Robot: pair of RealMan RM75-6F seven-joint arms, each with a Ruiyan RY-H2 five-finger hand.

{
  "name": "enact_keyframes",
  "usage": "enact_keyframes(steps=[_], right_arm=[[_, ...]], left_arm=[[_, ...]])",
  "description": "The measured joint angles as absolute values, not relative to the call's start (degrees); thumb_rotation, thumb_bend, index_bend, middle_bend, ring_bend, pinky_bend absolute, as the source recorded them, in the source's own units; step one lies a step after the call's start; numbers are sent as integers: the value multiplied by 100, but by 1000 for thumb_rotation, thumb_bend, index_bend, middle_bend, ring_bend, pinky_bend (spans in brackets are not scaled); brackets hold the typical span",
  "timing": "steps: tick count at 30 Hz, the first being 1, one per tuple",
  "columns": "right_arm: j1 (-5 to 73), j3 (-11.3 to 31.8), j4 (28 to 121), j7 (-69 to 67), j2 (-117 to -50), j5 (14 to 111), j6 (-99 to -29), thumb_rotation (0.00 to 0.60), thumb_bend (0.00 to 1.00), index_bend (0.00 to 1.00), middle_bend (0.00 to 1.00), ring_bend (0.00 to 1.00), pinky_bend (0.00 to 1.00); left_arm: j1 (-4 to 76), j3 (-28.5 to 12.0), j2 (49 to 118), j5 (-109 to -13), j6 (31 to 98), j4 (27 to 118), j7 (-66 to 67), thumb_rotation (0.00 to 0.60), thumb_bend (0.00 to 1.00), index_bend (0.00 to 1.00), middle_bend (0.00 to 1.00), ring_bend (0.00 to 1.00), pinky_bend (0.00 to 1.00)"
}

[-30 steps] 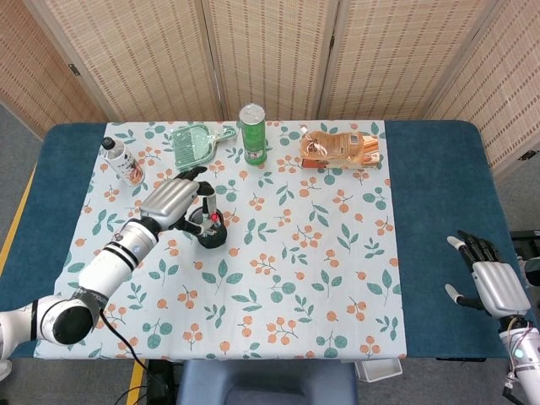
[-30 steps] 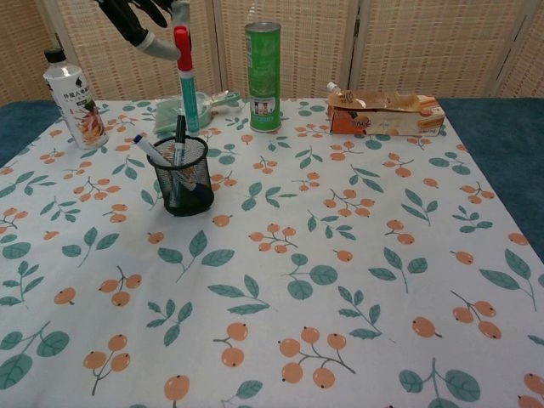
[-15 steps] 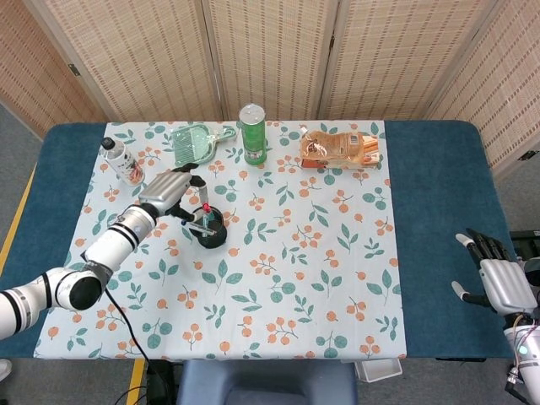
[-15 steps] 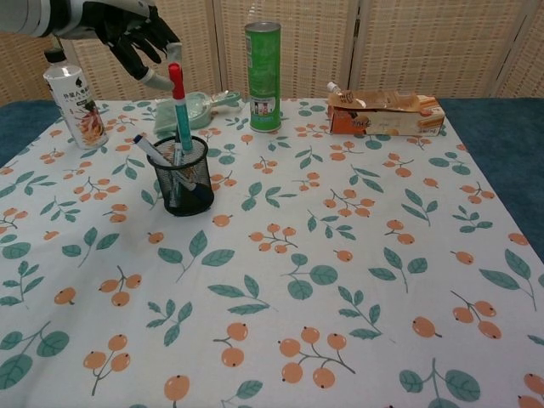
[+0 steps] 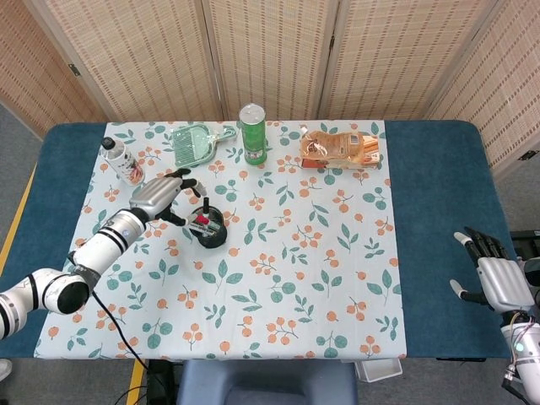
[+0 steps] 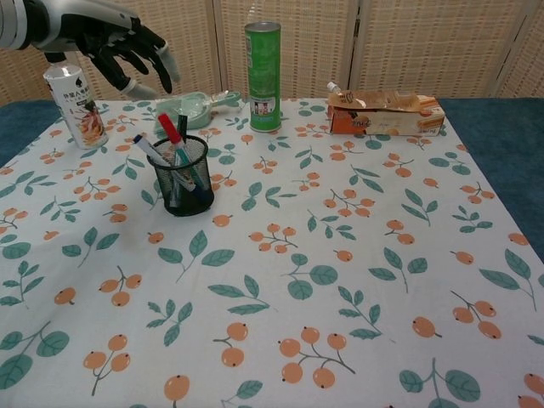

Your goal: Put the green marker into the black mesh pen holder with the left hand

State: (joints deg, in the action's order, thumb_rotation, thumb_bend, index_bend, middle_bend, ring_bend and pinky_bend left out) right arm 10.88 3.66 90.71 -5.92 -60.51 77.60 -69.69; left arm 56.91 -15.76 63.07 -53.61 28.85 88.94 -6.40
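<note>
Green marker point(image 6: 177, 141) resting tilted inside black mesh pen holder point(image 6: 186, 182), red cap up. Left hand point(image 6: 119, 47) above and beside holder, fingers spread, empty. Right hand point(image 5: 493, 281) idle at table edge, fingers released. Best lifted straight away, avoiding bumping holder.

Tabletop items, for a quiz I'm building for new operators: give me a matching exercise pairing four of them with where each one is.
Things:
1. green marker
2. left hand
3. green can
4. white bottle

Places:
A. far left of the cloth
B. leaning inside the black mesh pen holder
C. empty, above the holder
D. upright at the cloth's far edge

Pairs: 1-B, 2-C, 3-D, 4-A
</note>
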Motion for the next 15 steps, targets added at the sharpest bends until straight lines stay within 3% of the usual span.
enact_keyframes(steps=[3,9,15], right_arm=[[1058,355,9082,-628,-6033,7807,-7031,600,299,74,0,0,0],[1000,316,9101,-692,-5998,7956,-7153,600,299,74,0,0,0],[910,293,9134,-568,-5997,8015,-7356,600,298,74,0,0,0]], left_arm=[[5693,-1541,6214,-5359,2929,9083,-577,600,236,2,234,0,150],[5612,-1448,5934,-5278,3296,9608,-368,600,229,0,188,0,150],[4936,-1188,5477,-5713,4630,10428,69,600,229,0,145,0,150]])
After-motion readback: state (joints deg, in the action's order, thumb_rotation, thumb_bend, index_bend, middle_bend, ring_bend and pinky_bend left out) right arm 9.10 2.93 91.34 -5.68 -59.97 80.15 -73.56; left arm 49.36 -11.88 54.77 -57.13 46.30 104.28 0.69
